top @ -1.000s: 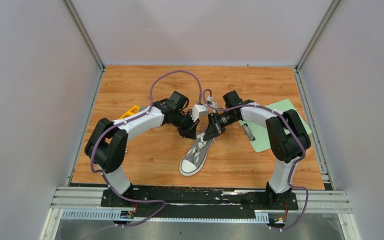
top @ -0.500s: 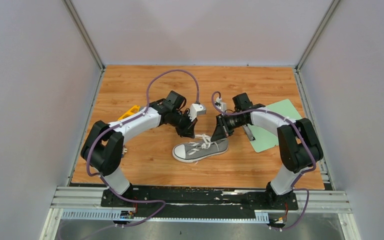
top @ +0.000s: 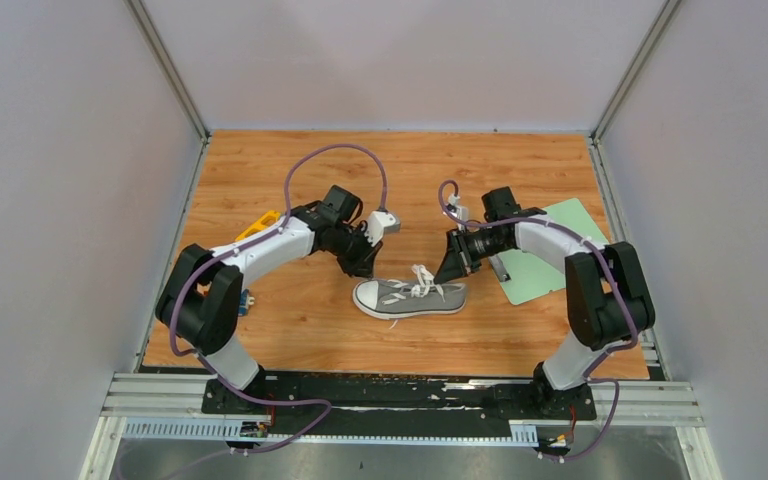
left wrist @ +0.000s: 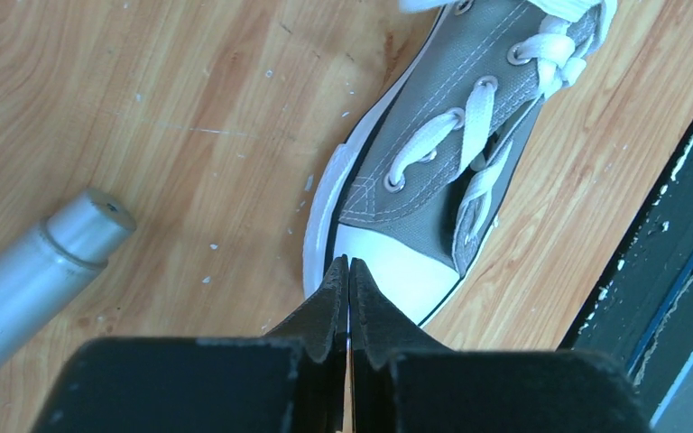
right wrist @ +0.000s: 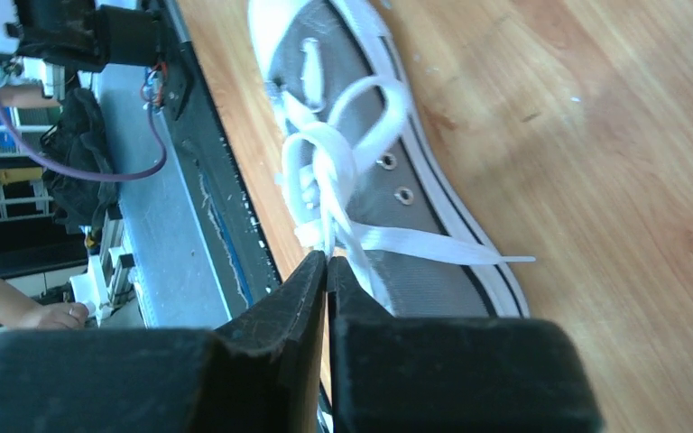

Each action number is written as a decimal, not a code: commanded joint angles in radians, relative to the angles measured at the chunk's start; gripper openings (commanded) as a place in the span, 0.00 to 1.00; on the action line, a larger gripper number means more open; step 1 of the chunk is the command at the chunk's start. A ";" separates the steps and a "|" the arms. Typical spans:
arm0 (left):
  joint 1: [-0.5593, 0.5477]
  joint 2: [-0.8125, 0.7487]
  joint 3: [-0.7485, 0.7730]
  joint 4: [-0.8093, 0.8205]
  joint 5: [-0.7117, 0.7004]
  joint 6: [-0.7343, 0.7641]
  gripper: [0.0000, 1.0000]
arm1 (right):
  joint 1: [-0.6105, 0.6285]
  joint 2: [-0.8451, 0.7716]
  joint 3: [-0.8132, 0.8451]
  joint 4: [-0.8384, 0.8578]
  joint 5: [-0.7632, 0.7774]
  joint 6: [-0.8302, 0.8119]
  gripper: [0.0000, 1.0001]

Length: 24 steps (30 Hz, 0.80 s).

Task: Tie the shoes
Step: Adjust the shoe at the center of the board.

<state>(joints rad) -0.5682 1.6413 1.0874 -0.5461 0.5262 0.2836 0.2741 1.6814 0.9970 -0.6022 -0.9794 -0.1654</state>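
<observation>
The grey canvas shoe (top: 410, 297) lies crosswise on the wooden table, its white toe cap to the left. Its white laces (top: 423, 279) are looped loosely over the tongue. My left gripper (top: 368, 268) hovers just behind the toe, shut with nothing in it. In the left wrist view its tips (left wrist: 348, 262) sit over the toe cap of the shoe (left wrist: 451, 153). My right gripper (top: 450, 274) hangs by the heel end, also shut. Its tips (right wrist: 327, 259) point at the laces (right wrist: 343, 135), and a lace runs in between the jaws.
A green mat (top: 527, 280) lies at the right under my right arm, with a small metal part (top: 498, 266) on it. A yellow object (top: 260, 222) sits behind my left arm. A silver cylinder (left wrist: 45, 271) lies on the wood left of the toe.
The shoe has swung round from pointing toward the near edge to lying crosswise, toe to the left. Both grippers have drawn apart, away from its top end.
</observation>
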 commanded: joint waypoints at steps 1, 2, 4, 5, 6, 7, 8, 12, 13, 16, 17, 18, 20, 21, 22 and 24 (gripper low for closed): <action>0.008 -0.056 0.062 -0.021 -0.002 0.020 0.11 | -0.010 -0.080 0.032 -0.068 -0.152 -0.090 0.10; 0.008 -0.061 0.064 -0.023 0.017 0.016 0.16 | -0.013 -0.090 0.046 -0.082 -0.143 -0.097 0.14; 0.008 -0.085 0.056 -0.030 0.031 0.005 0.29 | -0.043 -0.112 0.068 -0.087 -0.077 -0.108 0.24; 0.009 -0.103 0.049 -0.044 0.026 -0.011 0.36 | -0.078 -0.117 0.077 -0.086 -0.045 -0.125 0.27; 0.010 -0.111 0.050 -0.059 0.017 -0.015 0.38 | -0.109 -0.116 0.085 -0.084 -0.007 -0.138 0.29; 0.010 -0.123 0.060 -0.109 0.018 -0.019 0.41 | -0.137 -0.104 0.097 -0.082 0.032 -0.144 0.31; 0.010 -0.128 0.067 -0.140 0.041 -0.015 0.43 | -0.160 -0.083 0.112 -0.082 0.074 -0.146 0.32; -0.008 -0.173 0.013 -0.272 0.225 0.048 0.44 | -0.190 0.036 0.160 -0.080 0.168 -0.167 0.33; -0.021 -0.174 -0.006 -0.279 0.237 0.044 0.45 | -0.190 0.060 0.162 -0.077 0.184 -0.159 0.33; -0.073 -0.158 -0.050 -0.237 0.249 0.010 0.46 | -0.178 0.111 0.156 -0.081 0.194 -0.103 0.34; -0.075 -0.150 -0.053 -0.225 0.255 -0.014 0.47 | -0.169 0.114 0.146 -0.085 0.197 -0.089 0.34; -0.076 -0.119 -0.054 -0.219 0.258 -0.017 0.47 | -0.160 0.115 0.130 -0.088 0.195 -0.080 0.34; -0.077 -0.051 -0.036 -0.239 0.254 0.006 0.47 | -0.134 0.105 0.098 -0.104 0.187 -0.087 0.34; -0.078 -0.023 -0.026 -0.252 0.251 0.028 0.46 | -0.117 0.096 0.080 -0.111 0.183 -0.096 0.34; -0.081 0.027 -0.011 -0.269 0.241 0.070 0.45 | -0.103 0.087 0.065 -0.118 0.172 -0.108 0.35; -0.085 0.085 -0.009 -0.245 0.189 0.097 0.45 | -0.072 0.076 0.046 -0.157 0.128 -0.143 0.35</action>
<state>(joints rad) -0.6521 1.6199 1.0473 -0.7849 0.7467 0.3061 0.1463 1.8046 1.0790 -0.6987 -0.7971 -0.2672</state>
